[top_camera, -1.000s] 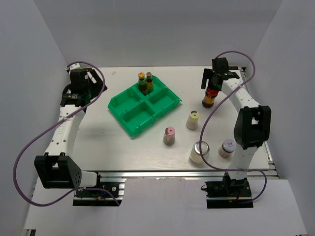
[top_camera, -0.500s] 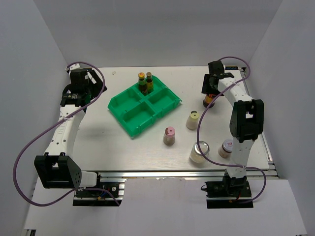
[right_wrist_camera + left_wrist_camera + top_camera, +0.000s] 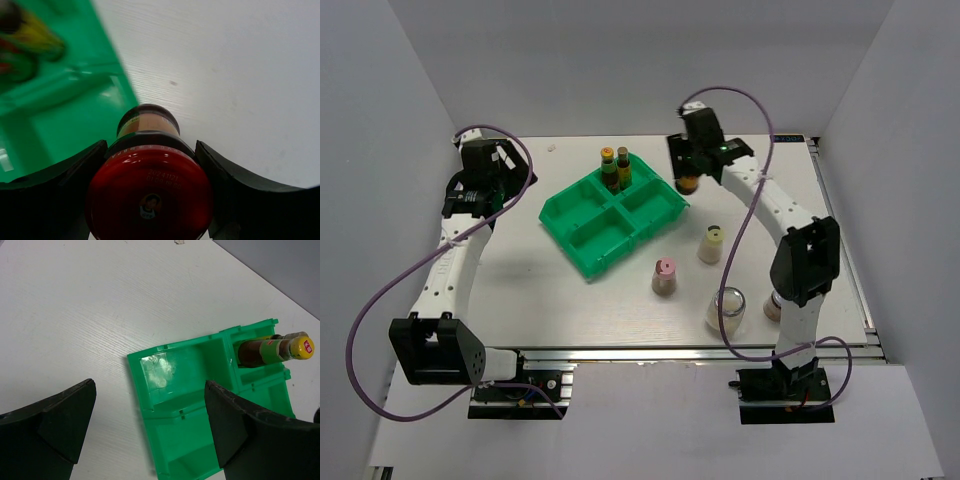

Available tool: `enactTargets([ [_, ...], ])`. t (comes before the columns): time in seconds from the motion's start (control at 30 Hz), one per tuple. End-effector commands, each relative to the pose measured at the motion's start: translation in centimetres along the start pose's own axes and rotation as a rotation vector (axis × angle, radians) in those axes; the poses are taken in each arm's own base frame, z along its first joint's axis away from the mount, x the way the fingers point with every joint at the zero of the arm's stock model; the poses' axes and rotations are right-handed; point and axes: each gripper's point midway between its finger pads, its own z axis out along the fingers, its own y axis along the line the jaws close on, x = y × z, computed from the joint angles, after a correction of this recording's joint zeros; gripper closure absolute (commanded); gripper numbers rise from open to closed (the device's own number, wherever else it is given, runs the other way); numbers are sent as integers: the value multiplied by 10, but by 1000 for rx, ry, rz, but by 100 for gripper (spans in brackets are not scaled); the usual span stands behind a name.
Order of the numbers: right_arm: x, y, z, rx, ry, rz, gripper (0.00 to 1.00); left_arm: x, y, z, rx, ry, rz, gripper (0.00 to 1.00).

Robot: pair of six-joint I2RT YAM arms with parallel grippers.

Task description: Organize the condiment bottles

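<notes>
My right gripper [image 3: 691, 172] is shut on the red-capped dark jar [image 3: 690, 184] and holds it just off the right corner of the green tray [image 3: 582, 250]. In the right wrist view the fingers [image 3: 95, 160] clamp the jar [image 3: 150, 195] below its cap, with the tray edge [image 3: 65, 115] to the left. Two slim dark sauce bottles [image 3: 615, 168] stand in the tray's far compartment. One also shows in the left wrist view [image 3: 272, 349]. My left gripper [image 3: 492, 190] is open and empty, far left of the tray [image 3: 135, 370].
On the table near the right arm stand the yellow-lidded shaker [image 3: 711, 243], the pink-lidded shaker [image 3: 664, 276] and the silver-lidded clear jar [image 3: 727, 310]. The grey-lidded jar [image 3: 772, 307] is mostly hidden behind the right arm. The other three tray compartments hold nothing.
My right arm has swung left with the red-capped jar, from the far right of the table to the tray's right corner. The left arm has not moved.
</notes>
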Motion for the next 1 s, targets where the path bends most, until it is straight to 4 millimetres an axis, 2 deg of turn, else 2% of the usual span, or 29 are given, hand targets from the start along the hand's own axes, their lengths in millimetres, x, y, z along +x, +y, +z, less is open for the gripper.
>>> enactTargets([
  [0.0, -92, 68, -76, -184, -302, -62, 85, -21, -10, -19, 49, -67, -24, 2],
  [0.03, -93, 99, -84, -247, -319, -91, 85, -21, -10, -20, 50, -68, -25, 2],
  [0.1, -107, 128, -102, -317, -371, -117, 85, -23, -9, -22, 44, -76, -24, 2],
  [0.13, -105, 153, -110, -370, -383, -145, 85, -25, -7, -23, 33, -82, -25, 2],
  [0.17, -109, 169, -116, -427, -407, -154, 85, -26, -4, -23, 19, -90, -27, 2],
  [0.2, -117, 180, -125, -462, -436, -158, 84, -31, -1, -27, 2, -114, -31, 2],
  [0.23, -113, 199, -121, -488, -437, -202, 85, -32, 0, -28, -1, -121, -32, 2],
  [0.27, -115, 210, -121, -511, -451, -208, 85, -34, 0, -30, 3, -131, -34, 2],
  [0.3, -117, 229, -117, -546, -458, -221, 86, -33, -1, -31, 9, -131, -32, 2],
  [0.4, -128, 251, -110, -570, -506, -209, 87, -32, 0, -30, 8, -125, -29, 2],
  [0.43, -125, 261, -98, -571, -509, -210, 88, -32, 0, -29, 5, -123, -30, 2],
  [0.5, -144, 264, -92, -534, -593, -178, 89, -32, 0, -27, 1, -122, -31, 2],
  [0.6, -145, 269, -62, -471, -627, -149, 91, -31, -4, -24, 18, -113, -25, 2],
  [0.67, -151, 267, -54, -440, -645, -137, 91, -28, -3, -22, 13, -103, -22, 2],
  [0.7, -144, 271, -42, -436, -629, -140, 91, -27, -2, -22, 12, -102, -20, 2],
  [0.73, -143, 273, -38, -434, -632, -142, 89, -27, -2, -22, 9, -102, -20, 2],
  [0.87, -112, 282, 0, -418, -568, -172, 86, -25, -1, -21, 13, -100, -18, 2],
  [0.9, -102, 284, 12, -413, -540, -178, 80, -24, -1, -21, 14, -99, -18, 2],
  [0.97, -91, 286, 24, -407, -521, -174, 70, -23, -2, -20, 16, -100, -20, 2],
])
